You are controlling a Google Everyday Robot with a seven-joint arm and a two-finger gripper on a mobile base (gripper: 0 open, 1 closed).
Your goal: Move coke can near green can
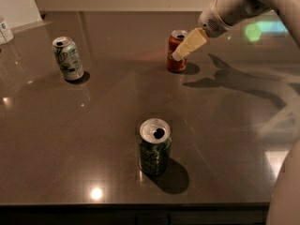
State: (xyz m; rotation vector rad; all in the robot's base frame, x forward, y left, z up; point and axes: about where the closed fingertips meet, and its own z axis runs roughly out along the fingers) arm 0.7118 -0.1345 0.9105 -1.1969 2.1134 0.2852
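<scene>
Pincer (pixel 181 52) first: where is it?

At the far right of the tabletop (pixel 225 139), on the end of the pale arm (pixel 234 8) that reaches in from the upper right. Its cream tip points down and to the left and lies across the upper part of the coke can (pixel 176 65).

Is the pincer open, or closed on the can?

It is open. The tip overlaps the can in this view, but it does not grip the can.

And the coke can itself?

It stands upright on the far side of the tabletop, right of centre, with its silver top showing. The green can (pixel 153 153) stands upright near the front edge, about the middle, well apart from the coke can.

Anything else?

A paler can with green markings (pixel 69 60) stands upright at the far left, and a white container (pixel 4 31) shows at the left edge.
</scene>
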